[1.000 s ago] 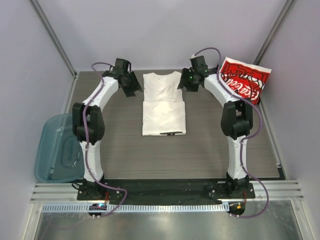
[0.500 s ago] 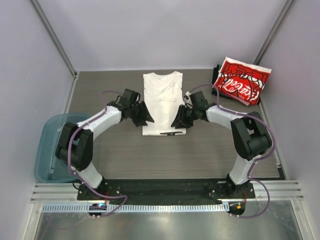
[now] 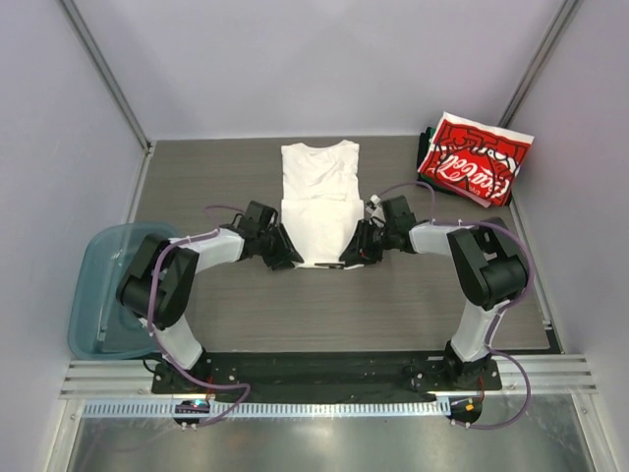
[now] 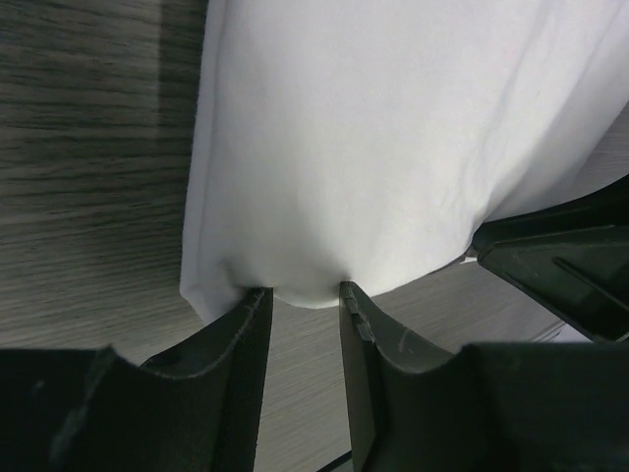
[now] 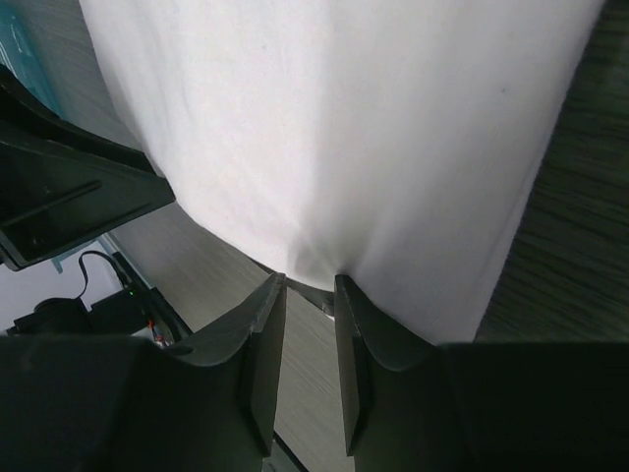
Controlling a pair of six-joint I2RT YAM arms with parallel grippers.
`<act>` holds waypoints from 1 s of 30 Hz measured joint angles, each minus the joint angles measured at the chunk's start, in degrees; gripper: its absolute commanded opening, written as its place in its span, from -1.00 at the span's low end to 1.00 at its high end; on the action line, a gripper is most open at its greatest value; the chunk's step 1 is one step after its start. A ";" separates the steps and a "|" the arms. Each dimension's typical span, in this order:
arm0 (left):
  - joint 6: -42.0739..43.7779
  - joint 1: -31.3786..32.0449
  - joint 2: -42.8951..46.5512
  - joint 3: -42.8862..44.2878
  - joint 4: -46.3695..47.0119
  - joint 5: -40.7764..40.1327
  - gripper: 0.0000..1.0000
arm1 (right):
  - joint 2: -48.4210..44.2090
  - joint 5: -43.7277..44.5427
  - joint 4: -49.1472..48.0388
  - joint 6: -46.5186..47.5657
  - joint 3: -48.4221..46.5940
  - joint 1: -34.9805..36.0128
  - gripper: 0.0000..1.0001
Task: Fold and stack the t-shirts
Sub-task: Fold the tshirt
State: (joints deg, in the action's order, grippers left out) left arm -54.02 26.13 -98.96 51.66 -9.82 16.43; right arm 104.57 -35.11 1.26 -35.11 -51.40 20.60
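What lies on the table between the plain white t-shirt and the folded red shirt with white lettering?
Only bare wood-grain table lies between the white t-shirt and the red shirt; the top external view shows this.

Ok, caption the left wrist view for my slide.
Left tool at the near edge of the white t-shirt on the wood-grain table, cloth bunched between its fingers.

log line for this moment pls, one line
phase: fold | left gripper: at near hem of white t-shirt | right gripper: same hem | red folded shirt: far right
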 measured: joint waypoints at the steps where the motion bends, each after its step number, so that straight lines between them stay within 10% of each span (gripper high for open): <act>1: 0.00 0.00 0.35 -0.66 0.79 -0.02 -0.29 | -0.33 -0.17 -1.07 0.02 0.76 -0.11 -0.32; 20: -1.81 2.34 13.16 -17.79 10.10 -1.11 -0.35 | -11.78 -2.45 -8.07 1.88 16.24 -2.23 -0.05; 30: -3.48 5.53 25.00 -23.54 3.43 -4.48 -0.07 | -28.89 7.43 12.17 3.82 17.35 -2.23 0.16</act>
State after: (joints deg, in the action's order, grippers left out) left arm -57.49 31.66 -73.95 28.12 -6.39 11.94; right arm 75.68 -27.68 13.43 -31.29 -34.04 18.37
